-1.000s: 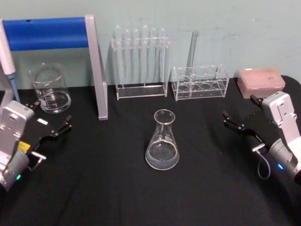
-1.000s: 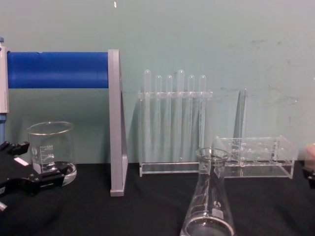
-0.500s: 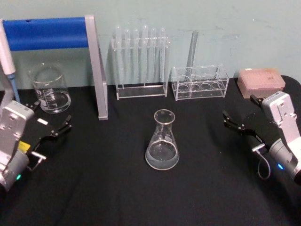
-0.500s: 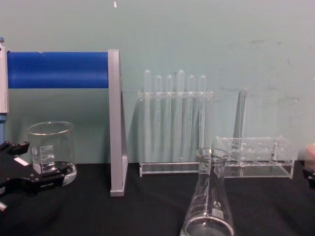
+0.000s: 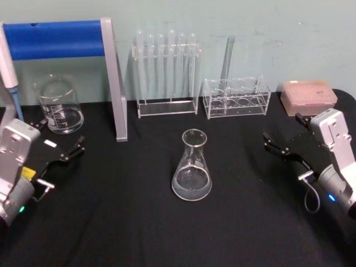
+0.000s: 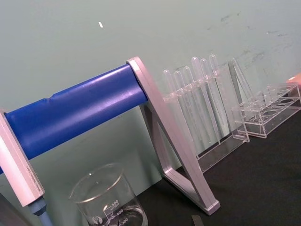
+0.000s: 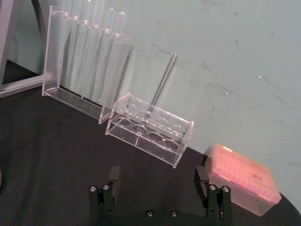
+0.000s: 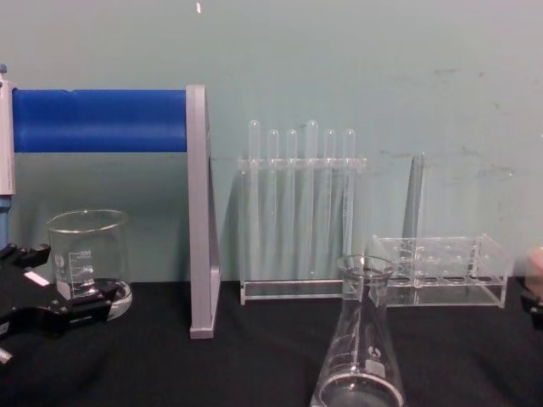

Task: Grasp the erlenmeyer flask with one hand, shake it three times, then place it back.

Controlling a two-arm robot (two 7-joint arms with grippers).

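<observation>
Glass flask (image 5: 192,167), with a little clear liquid, stands upright in the middle of the black bench (image 5: 139,222), exactly where it stood one second ago. Both arms also have not moved, so I judge the grasp is not yet begun. The head view places the left gripper (image 5: 62,131) and the right gripper (image 5: 282,129) well apart from it, jaws open and empty. The right wrist view shows that wide gap from close, and the chest view shows the flask from the side.
</observation>
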